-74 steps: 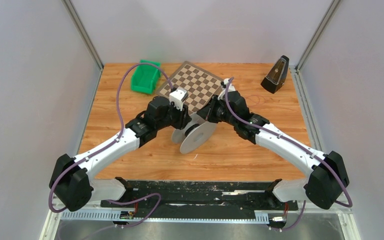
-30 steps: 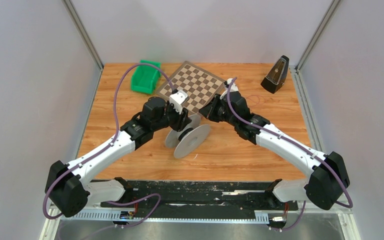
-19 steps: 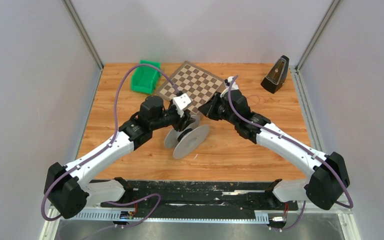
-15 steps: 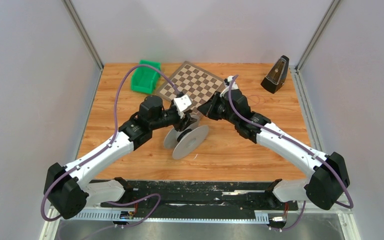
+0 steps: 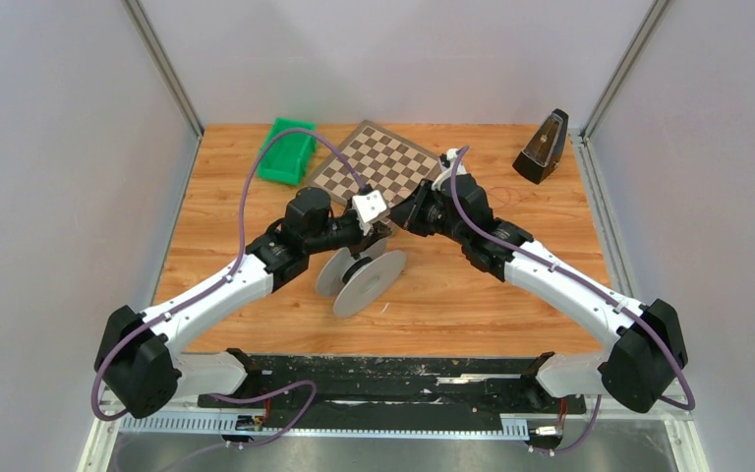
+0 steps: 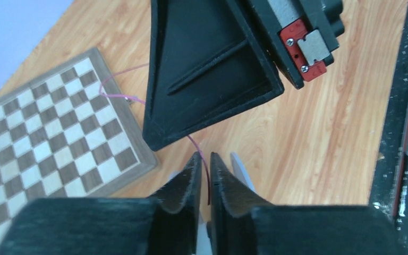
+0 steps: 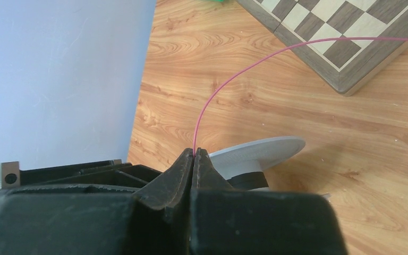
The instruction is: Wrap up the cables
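Note:
A grey spool (image 5: 359, 280) with a black core lies tilted on the wooden table in the middle. A thin pink cable (image 7: 228, 85) arcs from the chessboard's edge down to my right gripper (image 7: 194, 151), which is shut on it just above the spool (image 7: 260, 154). My left gripper (image 6: 203, 155) hovers right against the right gripper (image 5: 400, 218), fingertips almost meeting it. Its jaws stand a narrow gap apart, and the cable (image 6: 206, 175) runs between them without being pinched. The spool's rim (image 6: 241, 170) shows just below the fingers.
A chessboard (image 5: 383, 167) lies behind the grippers, and the cable's loose end (image 6: 118, 95) rests on the wood at its edge. A green bin (image 5: 285, 149) sits at the back left, a black metronome (image 5: 543, 146) at the back right. Grey walls enclose the table.
My left gripper has moved right, up against the right gripper, and its jaws have narrowed around the cable. The spool has shifted slightly left and nearer. The right gripper stays shut.

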